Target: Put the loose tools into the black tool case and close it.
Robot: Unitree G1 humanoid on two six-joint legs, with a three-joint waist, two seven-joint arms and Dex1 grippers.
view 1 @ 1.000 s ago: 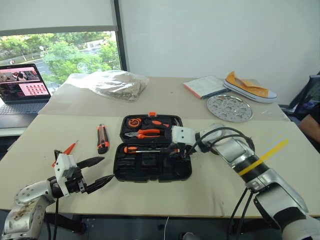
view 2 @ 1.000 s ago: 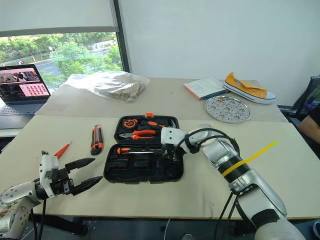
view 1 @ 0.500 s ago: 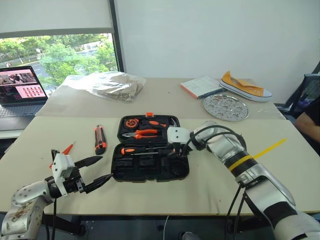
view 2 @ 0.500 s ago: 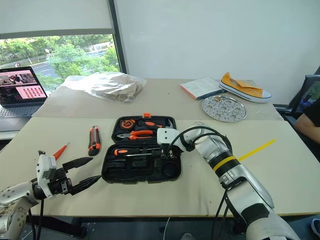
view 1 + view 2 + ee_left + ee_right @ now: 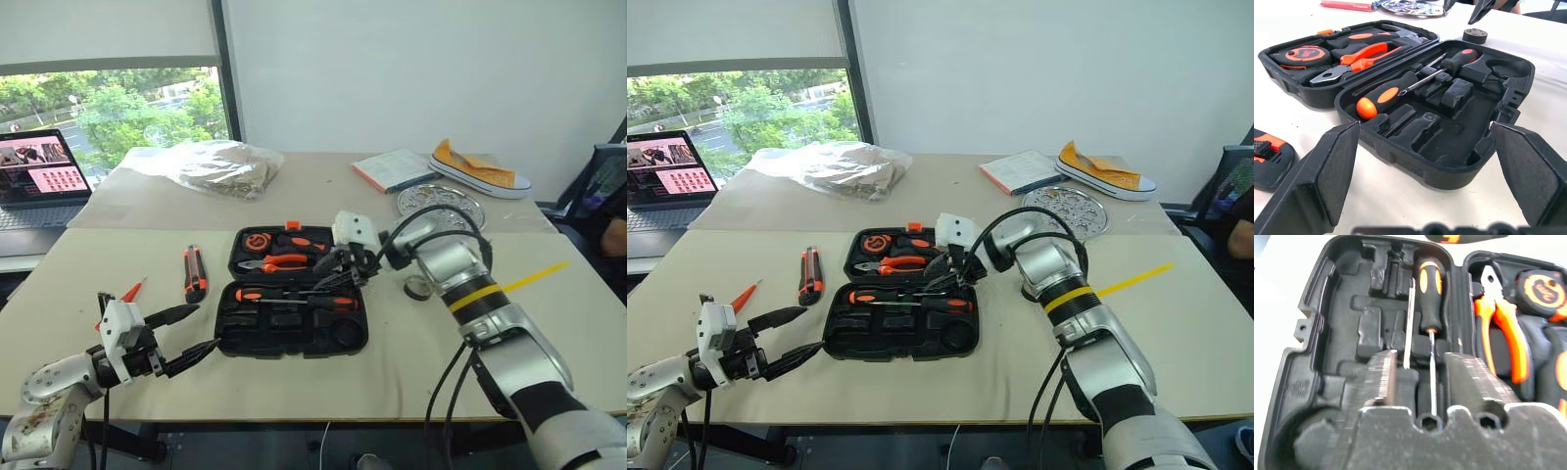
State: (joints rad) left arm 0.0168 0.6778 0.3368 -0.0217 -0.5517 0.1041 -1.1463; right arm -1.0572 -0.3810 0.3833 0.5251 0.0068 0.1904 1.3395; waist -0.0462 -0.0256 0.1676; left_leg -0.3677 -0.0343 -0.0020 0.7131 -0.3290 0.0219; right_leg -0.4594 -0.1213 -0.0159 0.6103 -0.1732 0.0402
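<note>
The black tool case [image 5: 294,350] lies open in the middle of the near table. Two screwdrivers rest in its front half, one orange-and-black [image 5: 265,294] and one with a black handle [image 5: 333,303]. My right gripper [image 5: 326,276] hovers just above them, open and holding nothing. A slim orange screwdriver [image 5: 132,291] and the utility knife [image 5: 197,272] lie on the table left of the case. The small black tape roll [image 5: 418,288] sits to the case's right. My left gripper [image 5: 208,326] stands open near the front left corner of the case, empty.
Orange-handled pliers [image 5: 279,261] and a tape measure [image 5: 259,241] sit in the case's lid. A laptop [image 5: 39,176] is at far left, with a plastic bag [image 5: 211,164], book [image 5: 397,168], shoe [image 5: 480,166] and perforated metal plate [image 5: 441,204] behind. A yellow strip [image 5: 534,276] lies right.
My right gripper has lifted up and back from the case's front half, leaving the black-handled screwdriver lying there. The tape roll now shows behind the arm. My left gripper stayed put.
</note>
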